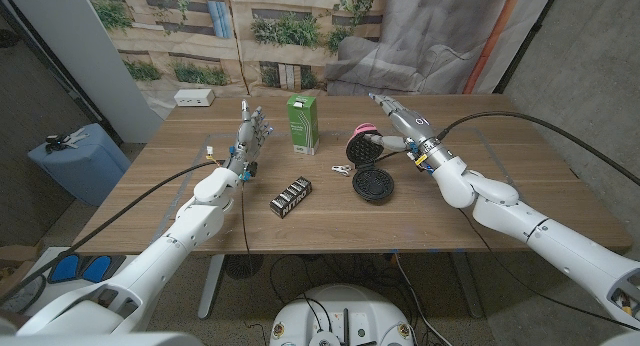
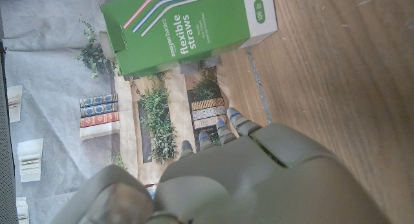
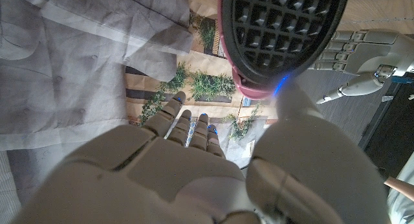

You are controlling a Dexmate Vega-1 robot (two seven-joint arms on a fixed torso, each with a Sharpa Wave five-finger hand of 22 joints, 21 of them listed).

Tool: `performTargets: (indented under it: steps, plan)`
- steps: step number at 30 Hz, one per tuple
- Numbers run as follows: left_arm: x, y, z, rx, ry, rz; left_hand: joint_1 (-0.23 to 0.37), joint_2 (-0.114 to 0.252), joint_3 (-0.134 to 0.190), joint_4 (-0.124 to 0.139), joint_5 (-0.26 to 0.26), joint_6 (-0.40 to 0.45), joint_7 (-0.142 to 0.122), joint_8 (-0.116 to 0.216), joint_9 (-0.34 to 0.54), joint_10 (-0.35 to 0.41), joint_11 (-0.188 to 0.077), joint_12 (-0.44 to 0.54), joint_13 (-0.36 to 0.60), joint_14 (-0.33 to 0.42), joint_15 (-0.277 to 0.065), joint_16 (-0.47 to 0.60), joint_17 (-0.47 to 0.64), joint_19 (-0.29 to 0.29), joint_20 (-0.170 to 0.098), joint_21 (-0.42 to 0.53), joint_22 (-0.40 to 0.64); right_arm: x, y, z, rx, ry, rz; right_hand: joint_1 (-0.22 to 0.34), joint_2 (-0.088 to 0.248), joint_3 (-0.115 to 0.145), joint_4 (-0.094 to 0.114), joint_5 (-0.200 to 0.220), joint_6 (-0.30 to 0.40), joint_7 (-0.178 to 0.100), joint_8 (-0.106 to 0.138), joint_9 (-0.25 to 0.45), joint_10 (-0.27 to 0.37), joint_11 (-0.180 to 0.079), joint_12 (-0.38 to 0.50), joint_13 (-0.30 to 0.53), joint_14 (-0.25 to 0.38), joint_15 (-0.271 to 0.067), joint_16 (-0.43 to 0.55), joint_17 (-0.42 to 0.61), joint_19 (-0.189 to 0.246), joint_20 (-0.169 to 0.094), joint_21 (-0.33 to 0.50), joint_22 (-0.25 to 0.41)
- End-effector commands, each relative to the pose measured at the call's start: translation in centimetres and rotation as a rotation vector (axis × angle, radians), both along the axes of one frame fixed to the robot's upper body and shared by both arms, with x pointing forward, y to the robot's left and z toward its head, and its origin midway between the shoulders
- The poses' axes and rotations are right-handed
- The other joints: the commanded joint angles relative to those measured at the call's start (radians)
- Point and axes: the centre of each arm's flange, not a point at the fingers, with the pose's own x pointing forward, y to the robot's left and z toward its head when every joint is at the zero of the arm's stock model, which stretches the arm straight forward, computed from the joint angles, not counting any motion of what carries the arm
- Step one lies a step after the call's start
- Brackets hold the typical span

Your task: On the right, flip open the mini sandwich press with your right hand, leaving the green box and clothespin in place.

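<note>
Nearest, black battery pack [image 1: 292, 197] mid-table; beyond, clothespin [image 1: 341, 169] beside mini sandwich press [image 1: 368, 166] lying flipped open, right hand [image 1: 398, 124] spread, thumb touching lid; green box [image 1: 302, 123] upright, left hand [image 1: 250, 136] open.

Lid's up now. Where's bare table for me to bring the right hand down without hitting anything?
Bare wood lies at the table's right end, beyond the right hand, and along the near edge in front of the sandwich press. It is crowded in the middle: clothespin, green box and black pack sit between the press and the left hand.
</note>
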Motion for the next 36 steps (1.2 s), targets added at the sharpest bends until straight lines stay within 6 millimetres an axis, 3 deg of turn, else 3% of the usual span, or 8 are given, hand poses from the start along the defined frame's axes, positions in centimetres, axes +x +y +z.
performTargets:
  steps: [1, 17, 36]
  plan:
    - [0.0, 0.0, 0.0, 0.000, 0.000, 0.000, 0.000, 0.052, -0.007, 0.001, 0.004, -0.035, -0.008, 0.005, 0.005, -0.006, -0.001, 0.003, 0.002, -0.008, -0.037, 0.007, 0.003, 0.003, -0.004, 0.006, 0.003, 0.8, 0.5, 0.2, -0.010, -0.003, -0.008, -0.007, 0.006, -0.003, -0.001, 0.008, 0.001, -0.001, -0.004, 0.005, 0.005, 0.002, -0.001, 0.006, 0.004, 0.006, -0.002, 0.001, 0.000, 0.004, -0.005, 0.001]
    - [0.0, 0.0, 0.0, 0.000, 0.000, 0.000, 0.000, 0.052, -0.007, 0.001, 0.004, -0.034, -0.008, 0.005, 0.005, -0.007, 0.001, 0.003, 0.002, -0.007, -0.036, 0.007, 0.003, 0.003, -0.003, 0.006, 0.003, 2.0, 0.5, 0.2, -0.001, 0.027, -0.016, -0.013, 0.011, -0.006, 0.000, 0.009, 0.002, -0.003, -0.005, 0.006, 0.005, 0.002, -0.001, 0.006, 0.005, 0.006, -0.001, 0.002, -0.001, 0.004, -0.004, 0.001]
    - [0.0, 0.0, 0.0, 0.000, 0.000, 0.000, 0.000, 0.052, -0.007, 0.001, 0.005, -0.034, -0.008, 0.005, 0.005, -0.006, -0.001, 0.003, 0.002, -0.008, -0.037, 0.007, 0.003, 0.004, -0.003, 0.006, 0.003, 1.9, -1.4, 1.6, 0.082, 0.159, 0.081, -0.037, 0.020, -0.018, 0.010, 0.009, 0.000, -0.015, -0.010, 0.005, -0.001, 0.010, -0.003, 0.006, -0.011, 0.011, -0.005, 0.004, -0.017, 0.006, -0.008, 0.001]
